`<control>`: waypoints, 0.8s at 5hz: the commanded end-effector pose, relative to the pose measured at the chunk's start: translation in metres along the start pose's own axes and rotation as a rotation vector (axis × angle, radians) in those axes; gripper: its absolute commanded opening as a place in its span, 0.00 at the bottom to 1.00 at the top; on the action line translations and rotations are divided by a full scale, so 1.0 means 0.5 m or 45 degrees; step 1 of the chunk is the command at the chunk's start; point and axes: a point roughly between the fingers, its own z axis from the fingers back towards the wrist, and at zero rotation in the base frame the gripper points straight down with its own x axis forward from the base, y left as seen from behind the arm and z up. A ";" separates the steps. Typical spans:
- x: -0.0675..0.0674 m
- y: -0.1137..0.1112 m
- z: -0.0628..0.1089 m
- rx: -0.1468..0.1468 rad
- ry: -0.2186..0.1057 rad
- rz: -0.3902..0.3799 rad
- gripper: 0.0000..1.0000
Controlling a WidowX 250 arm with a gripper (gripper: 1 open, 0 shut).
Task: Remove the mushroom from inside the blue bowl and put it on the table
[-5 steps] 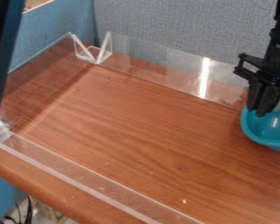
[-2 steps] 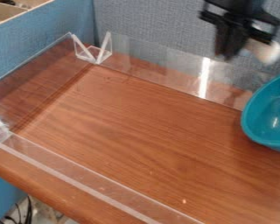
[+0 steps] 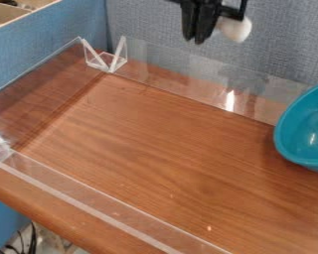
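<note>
High above the back of the table point(image 3: 135, 139), my dark gripper point(image 3: 199, 34) hangs with its jaws together. The cream-white mushroom point(image 3: 235, 27) sticks out at its right side, held in the air. The blue bowl point(image 3: 305, 131) sits at the right edge of the table, partly cut off by the frame, and what shows of its inside looks empty. The gripper is up and to the left of the bowl, well apart from it.
Low clear acrylic walls point(image 3: 189, 69) edge the tabletop, with a clear corner bracket point(image 3: 108, 58) at the back left. A blue partition point(image 3: 56, 30) stands behind, and a cardboard edge point(image 3: 16, 8) shows at top left.
The gripper rose out of the bowl with the mushroom and moved left along the back of the table. The bowl stayed in place.
</note>
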 end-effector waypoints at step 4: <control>-0.069 -0.037 0.058 -0.030 -0.043 -0.199 0.00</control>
